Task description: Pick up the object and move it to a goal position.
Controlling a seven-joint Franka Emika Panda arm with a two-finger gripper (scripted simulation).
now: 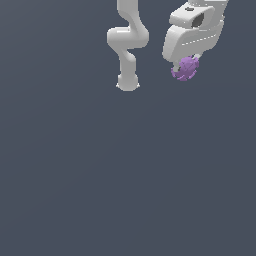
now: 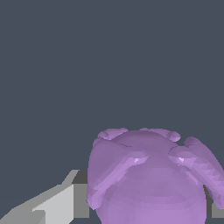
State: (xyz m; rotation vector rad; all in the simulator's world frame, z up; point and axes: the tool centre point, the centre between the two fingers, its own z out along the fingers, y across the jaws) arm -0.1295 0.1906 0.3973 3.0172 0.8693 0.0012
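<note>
Claw [image 1: 184, 67] — white, blocky — grips knobbly purple object [image 1: 185, 69].

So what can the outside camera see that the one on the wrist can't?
Only the exterior view shows much of the white arm, standing on its base, and the end effector seen from outside. Only the wrist view shows the bumps and ridges on the purple lump up close, with a grey finger beside it. Both show the lump at the end effector and the plain dark background.
</note>
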